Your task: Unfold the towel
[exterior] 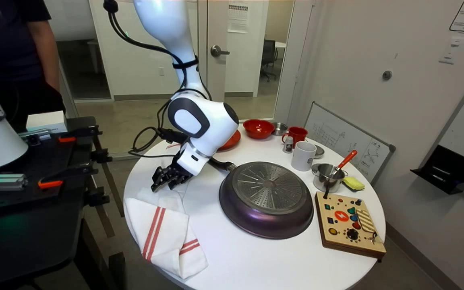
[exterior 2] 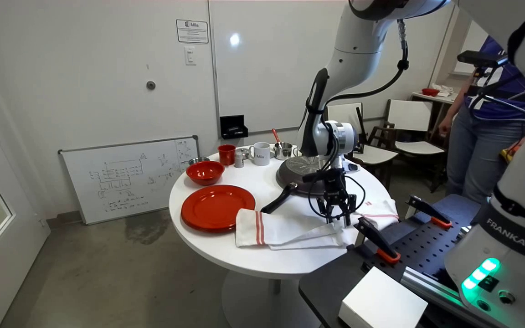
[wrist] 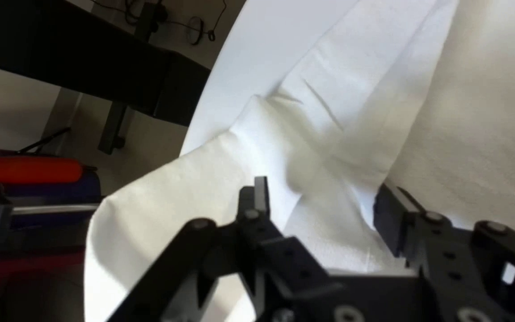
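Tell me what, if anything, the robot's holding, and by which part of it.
Nothing: the jaws stand apart, with the towel unpinched between them.

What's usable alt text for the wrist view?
Open black gripper, entering from the bottom, at a rumpled white towel that reaches the curved edge of a white table; whether gripper and towel touch is unclear. Beyond the edge at left are a dark beam and an orange-red handle.

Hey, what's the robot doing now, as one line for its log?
task: unfold towel | towel state: creased, partly folded | gripper: open, pointing down over towel | contact: unclear | pan: upside down
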Tool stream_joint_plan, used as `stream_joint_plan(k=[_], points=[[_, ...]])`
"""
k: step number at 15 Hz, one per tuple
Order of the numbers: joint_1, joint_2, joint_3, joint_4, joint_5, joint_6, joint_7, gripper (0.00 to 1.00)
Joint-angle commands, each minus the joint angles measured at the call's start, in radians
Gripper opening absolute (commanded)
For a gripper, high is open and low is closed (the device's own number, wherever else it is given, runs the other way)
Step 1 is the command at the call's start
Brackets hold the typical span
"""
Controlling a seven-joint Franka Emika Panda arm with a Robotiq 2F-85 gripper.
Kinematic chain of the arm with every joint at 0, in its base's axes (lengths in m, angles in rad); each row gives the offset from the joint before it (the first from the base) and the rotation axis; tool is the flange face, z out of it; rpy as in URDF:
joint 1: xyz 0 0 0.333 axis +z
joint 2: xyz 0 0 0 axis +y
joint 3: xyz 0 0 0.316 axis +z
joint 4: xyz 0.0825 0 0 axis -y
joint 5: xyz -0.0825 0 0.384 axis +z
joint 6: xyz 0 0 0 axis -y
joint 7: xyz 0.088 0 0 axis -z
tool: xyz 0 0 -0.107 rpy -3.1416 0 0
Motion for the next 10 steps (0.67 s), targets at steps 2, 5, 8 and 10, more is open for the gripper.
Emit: stream_joint_plan(k=[2,5,8,10], points=[[-0.017,-0.004,0.000,0.008,0.009,0.001,0.034,0.22],[-0.027,-0.007,0.002,0.013,0.015,0.010,0.047,0.05],[-0.032,-0.012,0.002,0.015,0.022,0.020,0.060,0.00],[-0.020,-0.018,-0.007,0.016,0.009,0.022,0.080,0.06]])
